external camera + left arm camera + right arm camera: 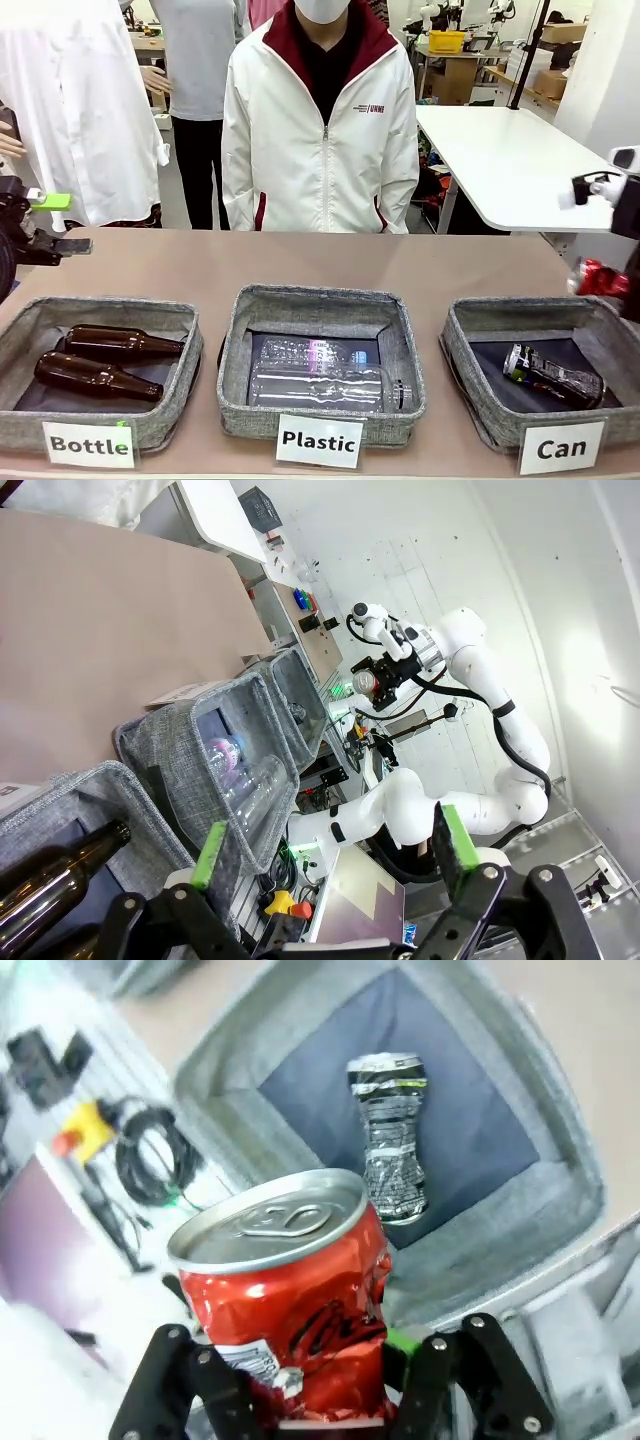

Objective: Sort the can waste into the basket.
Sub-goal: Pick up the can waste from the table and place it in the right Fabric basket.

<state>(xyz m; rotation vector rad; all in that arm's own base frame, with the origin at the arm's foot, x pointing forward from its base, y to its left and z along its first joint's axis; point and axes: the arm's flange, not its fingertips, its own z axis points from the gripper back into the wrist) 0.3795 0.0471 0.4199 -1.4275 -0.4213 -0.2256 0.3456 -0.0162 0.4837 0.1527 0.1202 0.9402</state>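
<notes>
A crushed red can (pixel 600 278) hangs above the back right corner of the grey "Can" basket (pixel 497 425), with my right gripper (pixel 618 285) shut on it. From the right wrist, the red can (pixel 290 1300) sits between that gripper's (pixel 320 1390) black fingers, silver top upward, over the basket's rim (pixel 215 1080). A dark crushed can (pixel 550 372) with coloured print lies on the basket's dark lining, seen also from the wrist as the dark can (pixel 390 1135). At the far left my left gripper (pixel 55 222) is open and holds nothing; its green pads (pixel 212 855) stand wide apart.
A "Bottle" basket (pixel 25 425) with two brown bottles (pixel 115 343) sits at the left, and a "Plastic" basket (pixel 240 420) with clear bottles (pixel 320 375) in the middle. A person in a white jacket (pixel 320 130) stands at the table's far side. Bare tabletop lies behind the baskets.
</notes>
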